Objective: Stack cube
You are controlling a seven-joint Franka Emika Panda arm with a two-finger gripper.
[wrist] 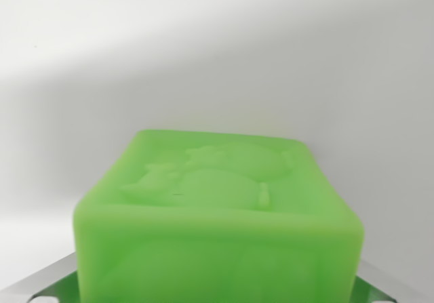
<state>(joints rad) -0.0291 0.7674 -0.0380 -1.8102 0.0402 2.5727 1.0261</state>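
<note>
A green cube (217, 201) fills the lower middle of the wrist view, very close to the camera. Its top face carries a raised relief pattern. My gripper (217, 279) holds it: a grey finger (47, 281) shows at the lower left and another at the lower right, each pressed against a side of the cube. Green reflections lie on both fingers. The lower part of the cube and whatever lies beneath it are hidden. No second cube is in view.
A plain white surface (217, 52) stretches behind and around the cube, with a soft shadow band across it.
</note>
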